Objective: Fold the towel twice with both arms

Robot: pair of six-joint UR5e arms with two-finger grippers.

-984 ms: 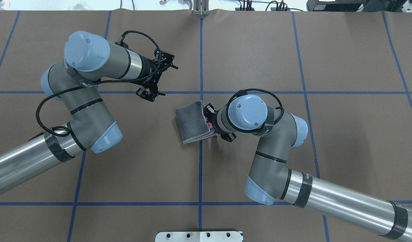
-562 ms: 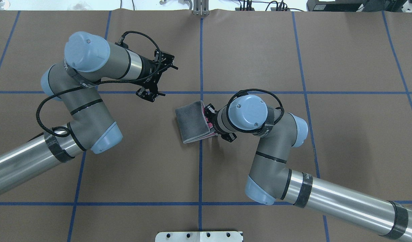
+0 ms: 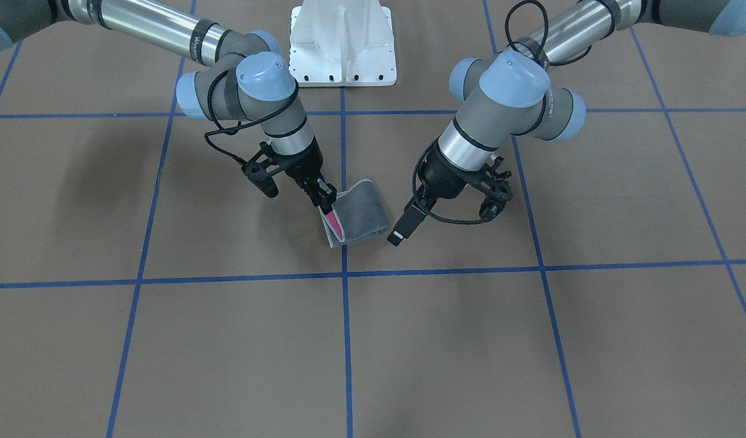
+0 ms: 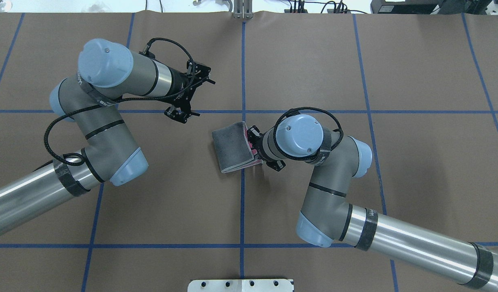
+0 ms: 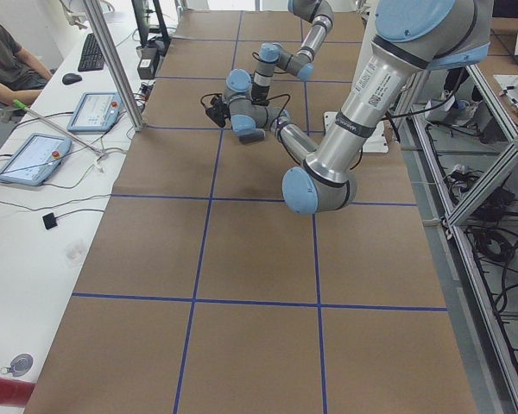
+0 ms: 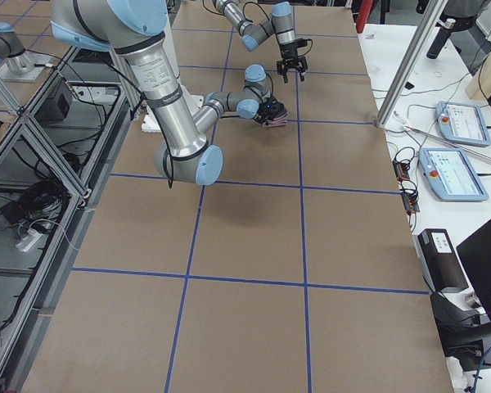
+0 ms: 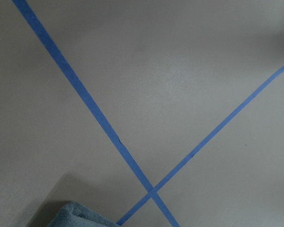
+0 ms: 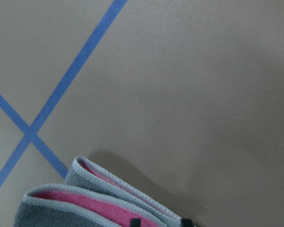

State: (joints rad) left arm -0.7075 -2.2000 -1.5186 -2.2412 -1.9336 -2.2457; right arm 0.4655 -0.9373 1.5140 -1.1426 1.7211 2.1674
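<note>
Right hand (image 3: 325, 198) is still closing on the towel (image 4: 231, 147), around the open edge where the pink lining peeks out between the light grey hems. The towel sits mid-bench, straddling the centre blue tape line (image 4: 242, 202) just short of the crossing. It is a compact packet, dark grey face up. The side under my right hand looks propped a little off the bench (image 4: 415, 170), though I can't be sure of it.

From the right wrist I count two stacked hems with pink between them, so I judge both folds are in and I'm at the grasp.

Left hand (image 4: 204, 97) is spread wide with nothing in it, hovering well apart from the towel on its far side. Its wrist camera catches only a grey corner at the bottom.

Next move, as I read it: finish closing the right hand on the edge. Terry cloth clings, and a sideways drag could peel the top layer open.
</note>
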